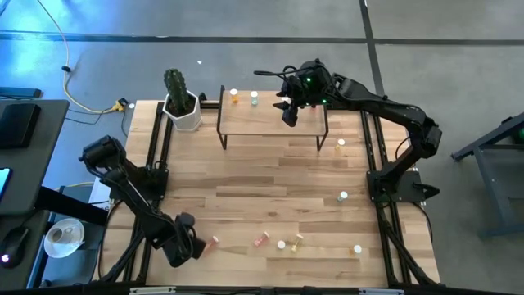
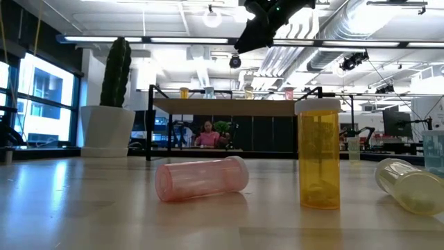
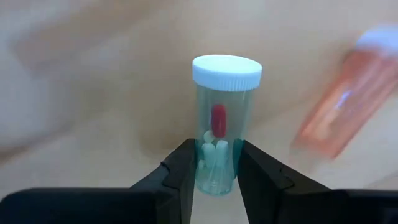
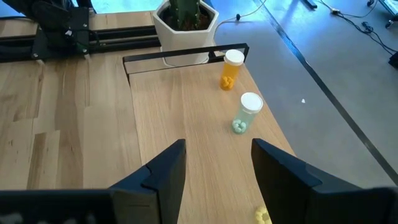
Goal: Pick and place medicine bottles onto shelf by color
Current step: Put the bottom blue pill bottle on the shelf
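A pale green medicine bottle (image 3: 219, 124) with a white cap, a red capsule and white pills inside, is held in my shut left gripper (image 3: 216, 155), near the table's front left (image 1: 190, 246). A pink bottle (image 3: 348, 99) lies beside it. My right gripper (image 4: 217, 174) hangs open above the shelf (image 1: 270, 123), touching nothing. On the shelf top stand an orange bottle (image 4: 231, 70) and a pale green one (image 4: 246, 113). More bottles lie along the near edge (image 1: 281, 243). My left gripper pinches the pale green bottle's body near its bottom end (image 3: 214, 177), opposite the cap, between its two fingers. The fingers come from above, pointing steeply down, and lie across the bottle. Whether the bottle rests on the table or is just off it cannot be told.
A potted cactus (image 1: 180, 102) stands left of the shelf at the far edge. A pink bottle lying down (image 2: 201, 179), an upright amber bottle (image 2: 319, 154) and a pale yellow one lying down (image 2: 413, 184) sit near the front. Single bottles stand at the right (image 1: 343, 197).
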